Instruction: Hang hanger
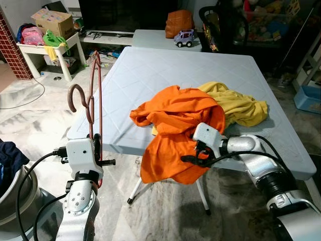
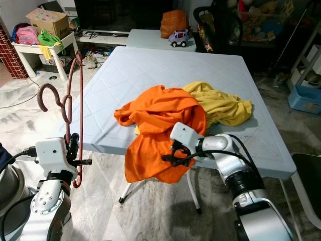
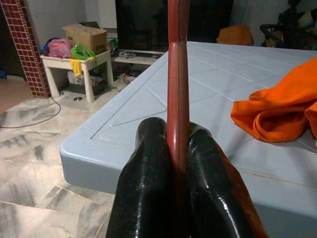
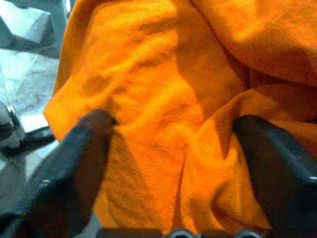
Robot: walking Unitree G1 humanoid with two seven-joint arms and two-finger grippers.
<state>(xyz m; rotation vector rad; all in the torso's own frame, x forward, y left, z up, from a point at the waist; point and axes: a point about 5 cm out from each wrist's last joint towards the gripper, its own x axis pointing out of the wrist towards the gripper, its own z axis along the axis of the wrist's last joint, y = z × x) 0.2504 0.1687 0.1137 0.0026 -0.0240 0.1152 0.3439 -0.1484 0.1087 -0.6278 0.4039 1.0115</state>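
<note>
The left gripper [image 3: 173, 163] pinches the red hanger [image 1: 93, 108] upright beside the table [image 1: 165, 65] (hook out to the left); the right gripper [image 4: 178, 163], fingers spread, presses into the overhanging orange shirt [image 1: 175, 130].

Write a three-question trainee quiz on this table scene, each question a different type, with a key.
1. True or false: the left gripper is shut on the red hanger.
2. Multiple choice: the right gripper, open, is against which item? A. yellow garment B. orange garment C. toy car
3. Fill in: the orange garment hangs over the near edge of the ____.

Key: 1 true; 2 B; 3 table.
</note>
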